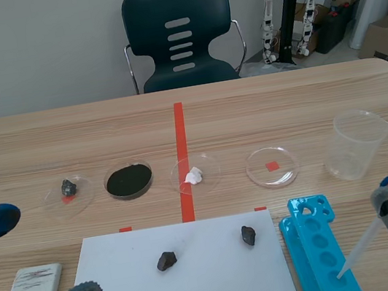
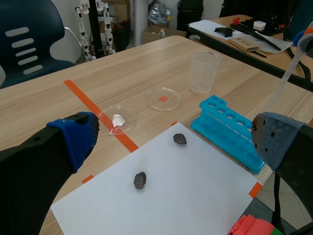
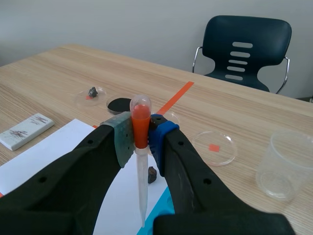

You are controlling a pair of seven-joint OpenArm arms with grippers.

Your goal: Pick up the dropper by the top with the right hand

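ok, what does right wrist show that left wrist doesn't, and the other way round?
Right wrist only: the grip itself, with the right gripper shut on the orange bulb of the dropper; also the white tile, the black-powder dish and the stone dish.
Left wrist only: the open left gripper, the white lump in its dish, the small robot figures.
Both: the dropper, the plastic cup, the empty dish over an orange mark, the white paper, the chair.
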